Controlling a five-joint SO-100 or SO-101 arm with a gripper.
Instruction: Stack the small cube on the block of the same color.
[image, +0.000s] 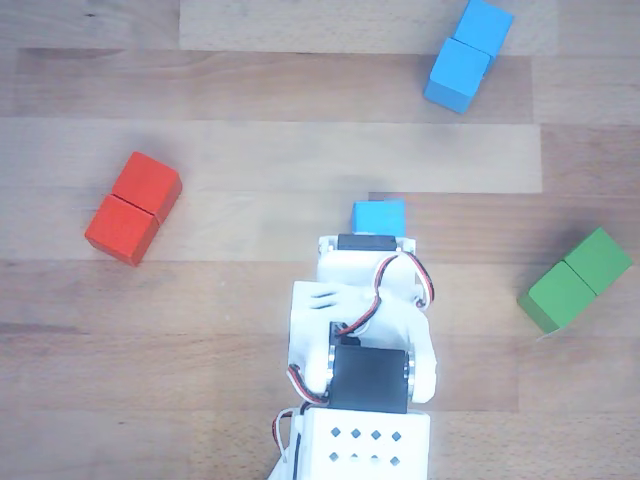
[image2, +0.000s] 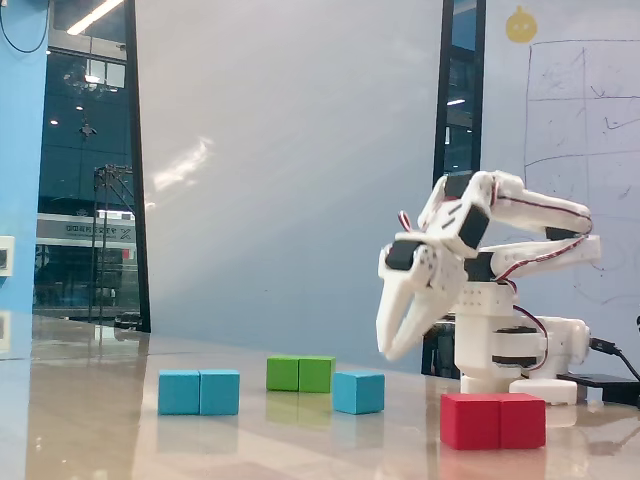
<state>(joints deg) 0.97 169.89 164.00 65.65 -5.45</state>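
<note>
The small cube (image2: 358, 392) is light blue and rests on the table between the green and red blocks in the fixed view. In the other view the small cube (image: 379, 214) shows just beyond the arm's wrist (image: 362, 300), which hides its near edge. The block of the same color (image2: 199, 392) lies far left; in the other view this block (image: 468, 55) sits at the top right. My gripper (image2: 389, 352) hangs above and slightly right of the small cube, pointing down, its fingertips together and holding nothing.
A green oblong block (image2: 300, 373) lies behind the small cube, and in the other view this green block (image: 577, 279) is at the right. A red oblong block (image2: 493, 420) sits in front of the arm's base; the red block (image: 133, 207) is left in the other view.
</note>
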